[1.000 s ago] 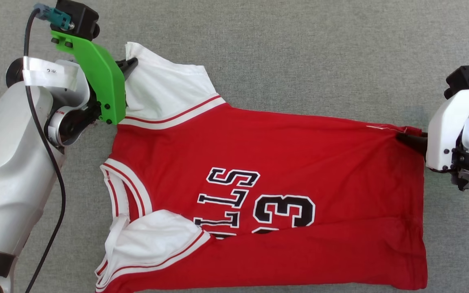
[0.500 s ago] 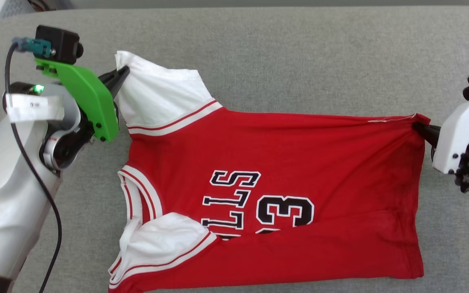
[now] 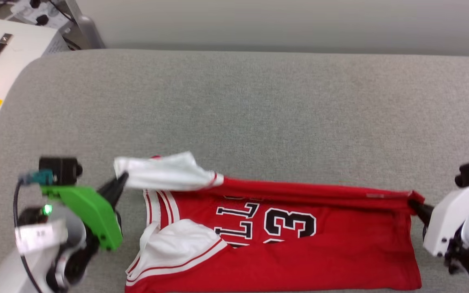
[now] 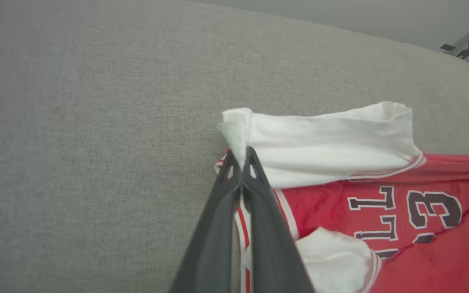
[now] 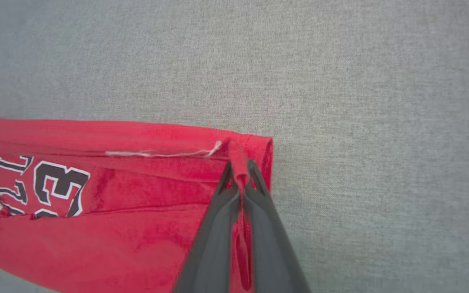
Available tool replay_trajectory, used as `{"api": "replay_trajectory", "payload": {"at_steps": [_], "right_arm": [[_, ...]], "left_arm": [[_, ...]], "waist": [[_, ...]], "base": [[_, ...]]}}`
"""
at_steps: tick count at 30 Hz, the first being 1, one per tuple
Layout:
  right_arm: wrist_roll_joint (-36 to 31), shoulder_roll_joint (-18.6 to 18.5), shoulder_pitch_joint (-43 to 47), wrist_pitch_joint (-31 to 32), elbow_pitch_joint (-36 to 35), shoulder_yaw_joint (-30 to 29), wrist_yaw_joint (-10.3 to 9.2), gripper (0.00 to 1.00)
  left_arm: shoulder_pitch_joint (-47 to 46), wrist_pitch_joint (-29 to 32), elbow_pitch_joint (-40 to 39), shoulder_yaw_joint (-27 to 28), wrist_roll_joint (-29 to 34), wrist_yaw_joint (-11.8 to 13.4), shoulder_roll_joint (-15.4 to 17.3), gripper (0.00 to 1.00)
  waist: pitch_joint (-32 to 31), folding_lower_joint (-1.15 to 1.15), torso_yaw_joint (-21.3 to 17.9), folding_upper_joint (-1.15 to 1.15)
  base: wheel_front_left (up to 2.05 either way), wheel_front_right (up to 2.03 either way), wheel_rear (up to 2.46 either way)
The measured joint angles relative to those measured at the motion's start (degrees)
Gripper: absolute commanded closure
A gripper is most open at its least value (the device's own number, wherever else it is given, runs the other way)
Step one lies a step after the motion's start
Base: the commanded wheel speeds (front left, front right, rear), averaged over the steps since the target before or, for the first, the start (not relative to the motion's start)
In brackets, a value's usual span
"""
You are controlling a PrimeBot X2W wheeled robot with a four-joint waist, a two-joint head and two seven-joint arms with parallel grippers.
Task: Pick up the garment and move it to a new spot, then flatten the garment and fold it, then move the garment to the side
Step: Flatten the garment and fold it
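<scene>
Left end: the left gripper (image 3: 121, 181) is clenching the tip of the far sleeve (image 3: 165, 173), with white fabric nipped between its fingertips (the left wrist view is showing this plainly). That sleeve is standing raised off the grey pad (image 3: 259, 114) and stretching out along its length.

Middle: the garment (image 3: 320, 252) is lying on the near part of the pad, its long axis running left to right across the head view. Collar and sleeves are pointing toward the robot's left, the hem toward its right. The printed side is facing up, with black-and-white letters and a numeral 3 showing. The far edge is stretching in a taut, raised line between the two grippers. The near sleeve (image 3: 181, 244) is lying rumpled on the red body, and the near edge is running off the bottom of the head view.

Right end: the right gripper (image 3: 415, 205) is pinching the far hem corner, with a fold of red cloth squeezed between its closed fingers.
</scene>
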Motion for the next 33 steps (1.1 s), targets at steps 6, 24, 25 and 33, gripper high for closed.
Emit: {"api": "replay_trajectory", "payload": {"at_steps": [6,24,25,33], "right_arm": [[-0.2,1.7,6.8,-3.5,-0.3,-1.4,0.0,1.0],[0.4,6.7,12.5,-14.9,2.2,-1.6,0.0,0.0],[0.4,6.8,12.5,-15.7,1.9,-1.5,0.0,0.0],[1.0,6.9,12.5,-16.4,-2.9,-2.3,0.0,0.0]], "left_arm": [[12.6,-2.2,-4.7,1.1,-4.5,3.8,-0.3,1.0],[14.7,-5.9,3.2,-2.6,-4.5,2.2,-7.1,0.0],[14.3,-6.8,3.3,-2.4,-4.1,2.1,-7.1,0.0],[11.4,-16.9,2.0,-0.2,1.7,3.6,-7.1,0.0]], "waist": [[-2.4,0.0,0.5,0.0],[-3.2,0.0,-0.6,0.0],[-3.3,0.0,-0.7,0.0],[-3.9,0.0,-1.7,0.0]], "base": [[0.0,0.0,0.0],[0.0,0.0,0.0],[0.0,0.0,0.0],[0.0,0.0,0.0]]}}
